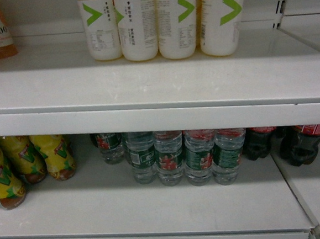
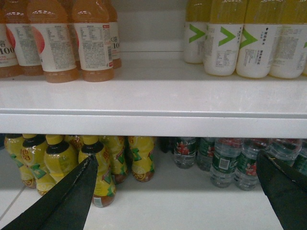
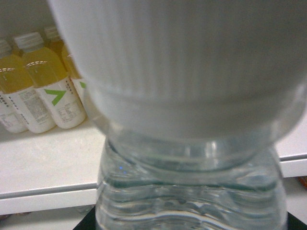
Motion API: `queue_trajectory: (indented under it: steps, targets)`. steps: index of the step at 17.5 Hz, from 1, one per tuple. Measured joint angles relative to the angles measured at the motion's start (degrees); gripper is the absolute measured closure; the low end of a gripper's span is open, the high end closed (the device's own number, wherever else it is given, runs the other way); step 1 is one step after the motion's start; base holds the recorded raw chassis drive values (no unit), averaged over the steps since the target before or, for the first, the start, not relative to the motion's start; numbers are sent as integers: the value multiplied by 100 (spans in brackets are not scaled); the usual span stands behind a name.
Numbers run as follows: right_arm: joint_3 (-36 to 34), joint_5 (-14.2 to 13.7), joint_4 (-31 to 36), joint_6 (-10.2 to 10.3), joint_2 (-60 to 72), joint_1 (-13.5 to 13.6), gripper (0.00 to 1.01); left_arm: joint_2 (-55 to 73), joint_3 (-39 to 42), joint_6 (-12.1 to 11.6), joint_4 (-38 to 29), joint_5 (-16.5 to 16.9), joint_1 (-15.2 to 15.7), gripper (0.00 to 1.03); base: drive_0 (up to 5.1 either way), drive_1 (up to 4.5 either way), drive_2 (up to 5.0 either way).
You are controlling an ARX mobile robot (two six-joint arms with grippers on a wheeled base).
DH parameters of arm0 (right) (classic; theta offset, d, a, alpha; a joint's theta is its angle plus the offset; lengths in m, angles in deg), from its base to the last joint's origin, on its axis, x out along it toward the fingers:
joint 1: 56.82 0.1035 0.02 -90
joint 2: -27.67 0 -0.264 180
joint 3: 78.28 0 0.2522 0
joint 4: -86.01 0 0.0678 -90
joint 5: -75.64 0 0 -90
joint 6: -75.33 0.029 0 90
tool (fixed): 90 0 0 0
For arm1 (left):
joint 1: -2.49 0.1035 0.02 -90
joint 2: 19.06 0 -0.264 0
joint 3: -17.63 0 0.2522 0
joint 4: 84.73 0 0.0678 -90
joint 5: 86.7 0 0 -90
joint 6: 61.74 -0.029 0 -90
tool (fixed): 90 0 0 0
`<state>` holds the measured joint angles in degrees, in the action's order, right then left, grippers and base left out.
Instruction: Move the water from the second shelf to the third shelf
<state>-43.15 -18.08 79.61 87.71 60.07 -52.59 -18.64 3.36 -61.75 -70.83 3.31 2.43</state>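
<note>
Right pincer is gripping a water bottle (image 3: 192, 191) off the shelf, left pincer (image 2: 177, 191) is hanging apart; placement on upper shelf (image 1: 157, 81) is pending.

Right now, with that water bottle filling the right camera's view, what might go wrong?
The water bottle sits right against the right wrist camera, hiding the shelf edge behind it, so it might bump there. The yellow drink bottles stand on the upper shelf; a careless placement could topple them. I cannot see how firmly the bottle is held.
</note>
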Motion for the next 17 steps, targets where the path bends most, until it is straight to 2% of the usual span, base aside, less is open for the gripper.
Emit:
queue_trajectory:
  steps: [17]
  targets:
    - [0,37,7,4,11,-11,58,0,0,0,9,-4,0,5,-427,213,213]
